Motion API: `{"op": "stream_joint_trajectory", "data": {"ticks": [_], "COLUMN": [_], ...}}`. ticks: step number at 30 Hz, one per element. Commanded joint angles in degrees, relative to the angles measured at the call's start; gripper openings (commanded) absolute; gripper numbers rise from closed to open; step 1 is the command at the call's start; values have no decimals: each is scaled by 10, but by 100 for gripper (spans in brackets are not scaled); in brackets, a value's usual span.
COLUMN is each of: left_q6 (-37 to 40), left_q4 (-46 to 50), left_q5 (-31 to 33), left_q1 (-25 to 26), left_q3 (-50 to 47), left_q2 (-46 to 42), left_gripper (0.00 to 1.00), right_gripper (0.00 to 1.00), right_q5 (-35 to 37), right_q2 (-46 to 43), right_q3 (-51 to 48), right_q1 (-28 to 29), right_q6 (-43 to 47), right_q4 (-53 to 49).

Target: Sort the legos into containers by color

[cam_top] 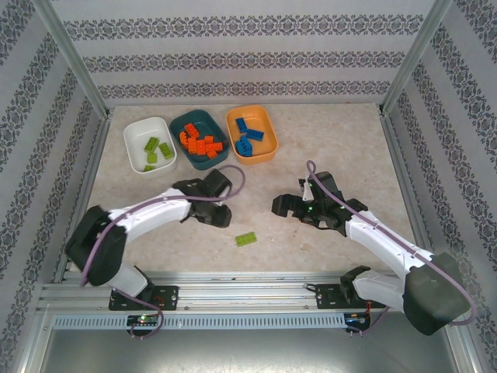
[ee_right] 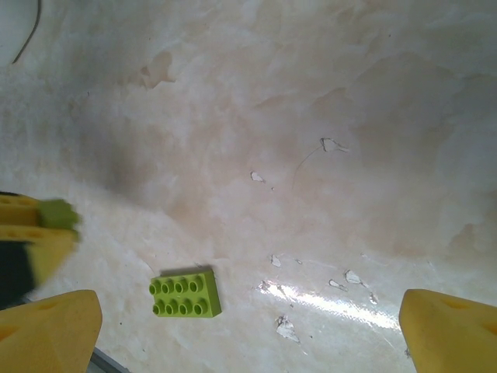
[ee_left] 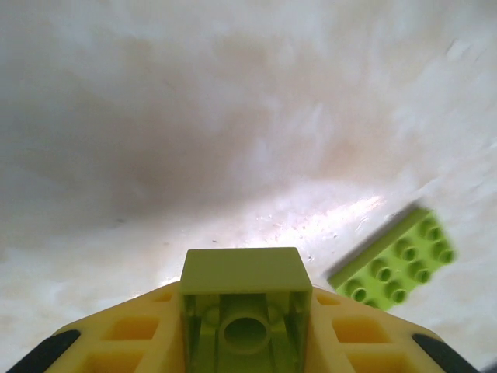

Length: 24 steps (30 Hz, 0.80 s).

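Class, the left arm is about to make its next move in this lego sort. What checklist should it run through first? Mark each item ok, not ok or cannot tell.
1. The lime brick sits between the fingers of the left gripper: ok.
2. The grip is firm enough to carry it: cannot tell.
3. The white tub holds only lime bricks and has room: ok.
4. The right gripper is open and apart from the left arm's way to that tub: ok.
5. No legos are left on the table: not ok, a second lime brick lies loose.

Three tubs, two arms, roughly twenty bricks
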<state>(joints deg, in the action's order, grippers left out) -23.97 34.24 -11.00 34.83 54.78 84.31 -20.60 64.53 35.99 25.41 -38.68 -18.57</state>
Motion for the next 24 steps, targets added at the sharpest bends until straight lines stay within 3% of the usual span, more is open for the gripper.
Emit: {"op": "stream_joint_trajectory", "data": {"ticks": [1, 4, 7, 12, 15, 24], "left_q6": [-20, -57, -104, -148, -149, -91], "left_q4": [-41, -87, -136, -182, -193, -112], "left_q5": [-95, -199, -263, -257, -224, -133], "left_q1": [-105, -227, -329, -451, -483, -498], "left_q3": [-22, -30, -19, 23, 67, 263], "left_q2": [-69, -107, -108, -43, 23, 197], "left_gripper": [31, 31, 31, 30, 29, 29], "right_gripper": [98, 98, 98, 98, 98, 98], "right_q5": [2, -1, -2, -1, -1, 2], "right_q2": [-3, 5, 15, 23, 30, 57], "right_q3": [-5, -10, -13, -15, -14, -15], "right_q1": [6, 8, 10, 14, 16, 17], "right_q6": [-2, -6, -8, -11, -12, -9], "right_q4": [7, 18, 26, 34, 36, 40]}}
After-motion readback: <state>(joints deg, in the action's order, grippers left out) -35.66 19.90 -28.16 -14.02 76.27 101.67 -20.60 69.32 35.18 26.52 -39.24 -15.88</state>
